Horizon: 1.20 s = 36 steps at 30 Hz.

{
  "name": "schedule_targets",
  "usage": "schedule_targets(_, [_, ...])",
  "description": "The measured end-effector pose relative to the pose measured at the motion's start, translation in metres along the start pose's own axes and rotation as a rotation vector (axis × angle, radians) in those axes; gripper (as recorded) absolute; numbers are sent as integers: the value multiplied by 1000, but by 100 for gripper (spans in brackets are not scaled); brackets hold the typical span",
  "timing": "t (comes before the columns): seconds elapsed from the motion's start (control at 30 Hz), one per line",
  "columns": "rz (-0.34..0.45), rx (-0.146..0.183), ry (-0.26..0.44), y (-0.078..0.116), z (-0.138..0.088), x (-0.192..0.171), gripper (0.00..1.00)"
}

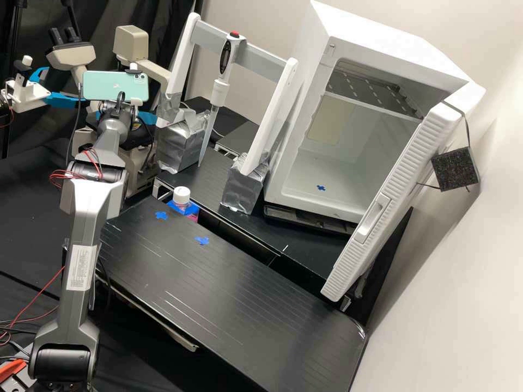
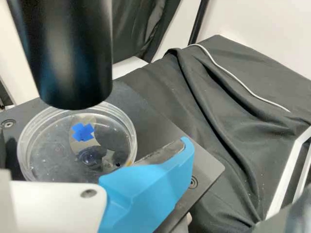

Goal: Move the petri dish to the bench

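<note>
Petri dish (image 2: pixel 43 153), round and clear, lies on the black microscope stage (image 2: pixel 150 126) just beside the jaws of the gripper (image 1: pixel 146 117), with a black cylinder (image 2: pixel 68 58) above its edge farther from the jaws; whether they stand open or closed, I cannot tell

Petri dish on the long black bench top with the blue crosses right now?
No, the wrist view has the petri dish at a dark screwed plate, close to the black cylinder.
</note>
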Motion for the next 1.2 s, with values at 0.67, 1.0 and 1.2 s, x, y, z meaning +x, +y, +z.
schedule_targets(0.67, [0,15,-2,1,-1,1,0])
schedule_targets(1.0, [-8,30,-10,2,-2,1,0])
schedule_targets(1.2, [-6,33,-8,2,-2,3,0])
